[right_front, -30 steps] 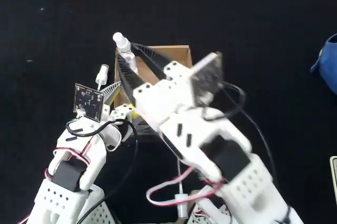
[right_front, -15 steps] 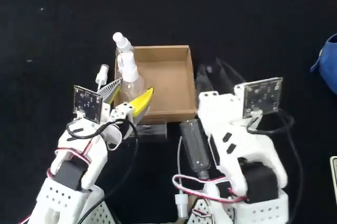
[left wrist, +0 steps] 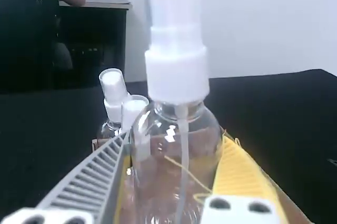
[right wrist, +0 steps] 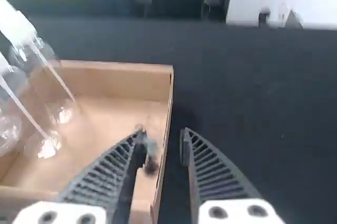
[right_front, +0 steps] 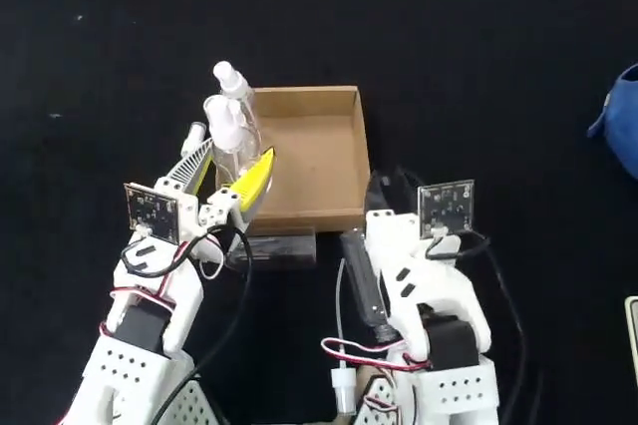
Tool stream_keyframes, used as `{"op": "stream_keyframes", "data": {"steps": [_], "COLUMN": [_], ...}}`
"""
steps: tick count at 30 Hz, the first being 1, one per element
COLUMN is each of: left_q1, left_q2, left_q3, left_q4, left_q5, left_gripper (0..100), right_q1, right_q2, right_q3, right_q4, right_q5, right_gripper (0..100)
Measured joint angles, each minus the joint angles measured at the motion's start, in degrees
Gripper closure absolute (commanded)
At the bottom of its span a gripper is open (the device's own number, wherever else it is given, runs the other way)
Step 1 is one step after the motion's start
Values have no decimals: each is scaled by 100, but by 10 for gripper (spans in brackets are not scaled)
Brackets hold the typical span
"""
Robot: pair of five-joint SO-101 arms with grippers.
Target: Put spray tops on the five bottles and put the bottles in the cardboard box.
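Over the left wall of the cardboard box [right_front: 319, 146]: left pincer [right_front: 236, 152], closed around a clear bottle [right_front: 229, 141]. The bottle is upright with a white spray top fitted and a dip tube visible inside. A grey finger is on one flank and a yellow finger on the other. Whether its base touches the box floor cannot be told.

At the box's far left corner: second bottle [right_front: 232, 83], upright, spray top fitted, just beside the held one.

Outside the box, beside the grey finger: white capped piece [right_front: 194, 131], kind unclear.

At the box's near right corner: right pincer [right wrist: 162, 134], empty, fingers a narrow gap apart, one to each side of the right wall's line.

On the black surface [right_front: 478, 66] beside the right arm: third bottle [right_front: 361, 280], lying on its side. A loose spray top [right_front: 344, 385] is near it, toward the near edge.
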Motion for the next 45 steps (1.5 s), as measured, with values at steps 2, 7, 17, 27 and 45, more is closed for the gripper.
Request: {"op": "stream_keyframes", "data": {"steps": [2, 7, 17, 27, 45], "left_q1": [0, -18, -44, -44, -53], "left_q2": [0, 0, 0, 853, 1987], "left_q3": [0, 0, 0, -941, -563], "left_q4": [0, -35, -18, 888, -527], "left_q5": [0, 0, 0, 0, 0], "left_gripper": [970, 970, 970, 970, 970], "right_q1": [0, 0, 0, 0, 0], "right_q2": [-9, -9, -9, -9, -9], "right_q3": [0, 0, 0, 0, 0], "right_q4": [-26, -35, -35, -35, -35], "right_q5": [0, 0, 0, 0, 0], "right_gripper": [910, 910, 910, 910, 910]}}
